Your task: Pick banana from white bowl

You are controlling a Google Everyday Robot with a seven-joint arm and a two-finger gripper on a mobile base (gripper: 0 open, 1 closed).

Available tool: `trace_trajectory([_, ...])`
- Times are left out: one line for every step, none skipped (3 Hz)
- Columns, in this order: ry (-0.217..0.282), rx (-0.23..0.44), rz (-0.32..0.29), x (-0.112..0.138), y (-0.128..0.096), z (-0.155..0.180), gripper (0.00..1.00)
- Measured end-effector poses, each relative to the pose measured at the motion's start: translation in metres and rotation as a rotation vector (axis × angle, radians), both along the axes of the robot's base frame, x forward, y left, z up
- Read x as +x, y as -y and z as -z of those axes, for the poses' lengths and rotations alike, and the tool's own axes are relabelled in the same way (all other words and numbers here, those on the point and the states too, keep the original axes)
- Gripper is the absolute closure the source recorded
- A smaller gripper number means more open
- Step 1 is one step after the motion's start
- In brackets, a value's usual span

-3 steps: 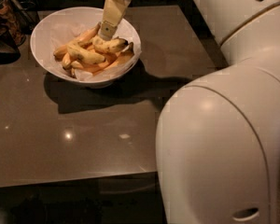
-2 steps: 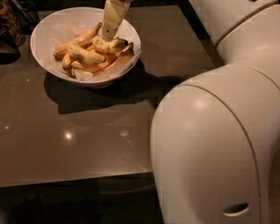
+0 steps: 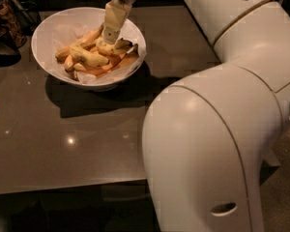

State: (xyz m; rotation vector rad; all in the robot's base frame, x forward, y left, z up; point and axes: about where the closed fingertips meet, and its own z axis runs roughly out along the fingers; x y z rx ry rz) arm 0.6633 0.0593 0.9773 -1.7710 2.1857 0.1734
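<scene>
The white bowl (image 3: 50, 30) stands on the dark table at the upper left, lined with crinkled white paper and holding several bananas. My gripper (image 3: 109, 38) reaches down into the bowl from above, right of centre. Its tip hovers above the short, plump pale-yellow banana (image 3: 107, 48), whose dark end points right. A slimmer yellow banana (image 3: 88, 57) lies just left of it. Orange-toned bananas (image 3: 117, 62) lie underneath, toward the right rim.
The dark glossy table (image 3: 72, 134) runs to a front edge low in the view. Dark objects (image 3: 5, 25) stand at the far left beside the bowl. My large white arm (image 3: 217, 120) fills the right half of the view.
The gripper stays low in the bowl over the same banana, barely shifted. The big white arm link has swung a little further left across the view.
</scene>
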Motion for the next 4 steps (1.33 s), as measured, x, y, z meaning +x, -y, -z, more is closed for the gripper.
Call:
trace_trajectory([0.0, -0.021, -0.005, 0.001, -0.004, 0.003, 0.35])
trace_trajectory([-0.017, -0.041, -0.005, 0.002, -0.007, 0.012, 0.33])
trace_trajectory([-0.044, -0.052, -0.009, 0.002, -0.011, 0.024, 0.32])
trace_trajectory([-0.074, -0.05, -0.003, 0.002, -0.011, 0.034, 0.33])
